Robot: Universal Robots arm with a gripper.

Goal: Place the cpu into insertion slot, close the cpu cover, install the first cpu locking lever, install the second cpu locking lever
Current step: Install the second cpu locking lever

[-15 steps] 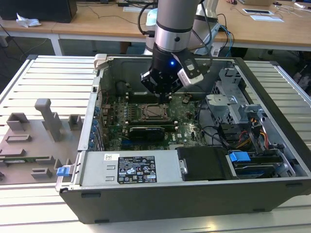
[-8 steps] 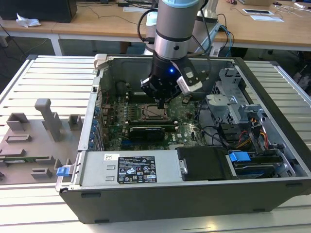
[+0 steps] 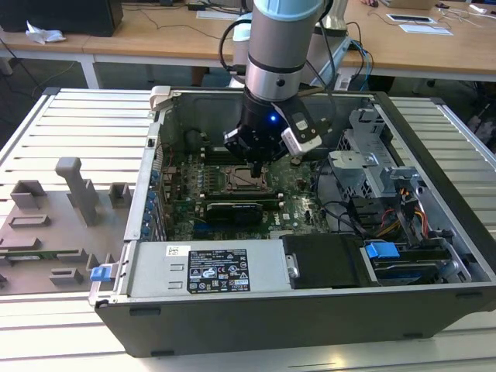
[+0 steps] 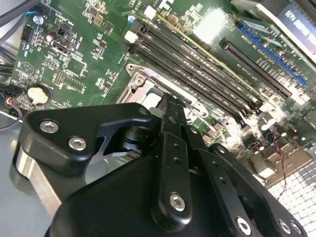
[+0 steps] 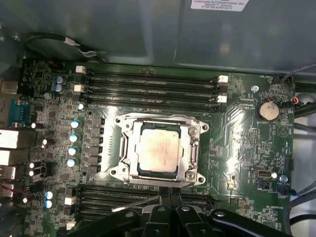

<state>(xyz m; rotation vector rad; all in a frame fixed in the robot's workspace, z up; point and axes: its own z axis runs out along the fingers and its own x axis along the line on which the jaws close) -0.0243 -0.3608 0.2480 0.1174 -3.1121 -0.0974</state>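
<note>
In the first wrist view the cpu (image 5: 158,149) lies seated in the insertion slot (image 5: 123,170) on the green motherboard (image 5: 247,128), with the cpu cover (image 5: 190,148) folded down flat around it. The gripper (image 5: 169,193) hovers just beside the slot's edge, its fingers (image 5: 163,197) pressed together and holding nothing.

Insertion slot (image 4: 148,91) half behind claw (image 4: 170,106).

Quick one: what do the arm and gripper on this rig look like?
Silver-grey cylindrical arm with a pale blue cap band, a small blue light and black cables looping beside it. The gripper is matte black, built of angular linkage plates fastened with silver screws.
</note>
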